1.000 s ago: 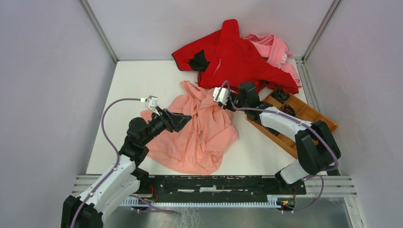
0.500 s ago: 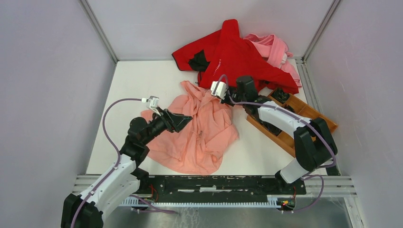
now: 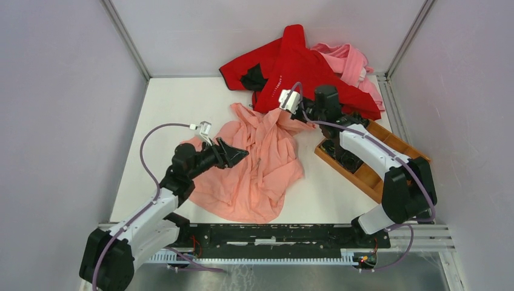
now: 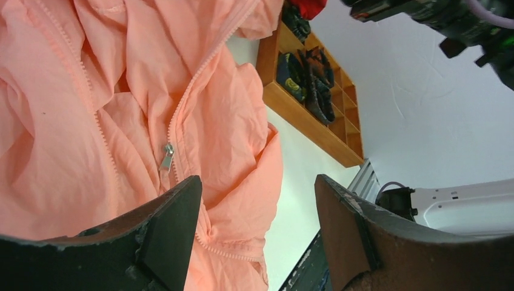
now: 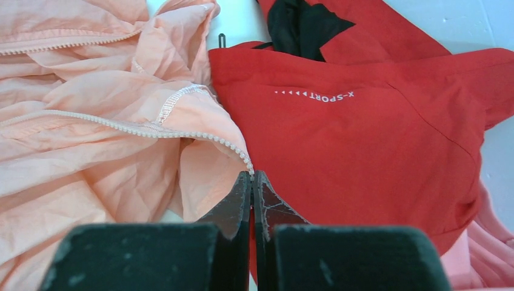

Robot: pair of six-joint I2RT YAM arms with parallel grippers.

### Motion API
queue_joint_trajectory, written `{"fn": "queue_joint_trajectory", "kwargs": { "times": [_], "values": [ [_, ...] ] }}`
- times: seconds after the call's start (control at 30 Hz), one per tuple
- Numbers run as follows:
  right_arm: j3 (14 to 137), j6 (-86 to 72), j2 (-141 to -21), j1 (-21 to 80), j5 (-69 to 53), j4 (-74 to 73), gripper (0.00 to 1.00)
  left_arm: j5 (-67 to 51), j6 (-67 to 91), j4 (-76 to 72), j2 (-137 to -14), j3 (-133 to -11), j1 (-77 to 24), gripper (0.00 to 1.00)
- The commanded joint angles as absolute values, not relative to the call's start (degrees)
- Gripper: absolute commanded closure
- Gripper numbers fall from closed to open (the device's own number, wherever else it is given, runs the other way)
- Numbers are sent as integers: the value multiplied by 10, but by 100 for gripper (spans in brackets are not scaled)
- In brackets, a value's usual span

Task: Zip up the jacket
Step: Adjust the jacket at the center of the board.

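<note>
The right gripper (image 5: 251, 174) is pinched tight on the salmon-pink jacket (image 3: 257, 173), holding its toothed zipper edge (image 5: 121, 126) at the fingertips. The left gripper (image 4: 254, 182) gapes wide above the jacket, with the zipper pull (image 4: 165, 156) just beyond one finger.

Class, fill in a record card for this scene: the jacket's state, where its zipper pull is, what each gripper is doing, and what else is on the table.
Garment: salmon-pink jacket, crumpled mid-table, zip open
Pull: metal zipper pull lying on the fabric, not gripped
Left: left gripper open, above the jacket, close to the pull
Right: right gripper shut, pinching the toothed zip edge at the far end of the jacket
Others: red garment and pink garment at the far edge; wooden tray to the right
</note>
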State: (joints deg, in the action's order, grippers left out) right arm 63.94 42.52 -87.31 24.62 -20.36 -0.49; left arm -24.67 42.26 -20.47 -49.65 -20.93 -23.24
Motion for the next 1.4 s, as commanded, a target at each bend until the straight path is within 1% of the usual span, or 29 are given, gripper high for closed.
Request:
{"fn": "queue_joint_trajectory", "kwargs": {
  "times": [0.0, 0.17, 0.23, 0.33, 0.47, 0.63, 0.8, 0.9, 1.1, 1.23, 1.37],
  "values": [
    [670, 434, -855, 236, -198, 1, 100, -268, 415, -189, -544, -264, -245, 26],
    [676, 432, -856, 228, -202, 1, 100, -206, 316, -130, -609, -319, -299, 28],
    [676, 431, -853, 226, -207, 1, 100, -174, 273, -96, -652, -346, -321, 31],
    [674, 430, -847, 222, -210, 1, 100, -156, 236, -51, -711, -385, -326, 36],
    [677, 424, -835, 213, -218, 1, 100, -147, 220, -19, -767, -418, -327, 39],
    [683, 420, -815, 202, -225, 2, 100, -172, 253, -31, -782, -413, -327, 39],
    [683, 414, -805, 183, -232, 1, 100, -196, 312, -72, -746, -367, -328, 39],
    [674, 395, -801, 170, -246, 14, 100, -218, 357, -103, -725, -335, -336, 41],
    [658, 372, -794, 158, -265, 33, 100, -188, 416, -102, -706, -312, -398, 45],
    [658, 364, -793, 150, -274, 36, 100, -163, 428, -104, -724, -305, -432, 47],
    [653, 359, -789, 145, -281, 39, 100, -154, 439, -105, -752, -304, -444, 50]
  ]
}}
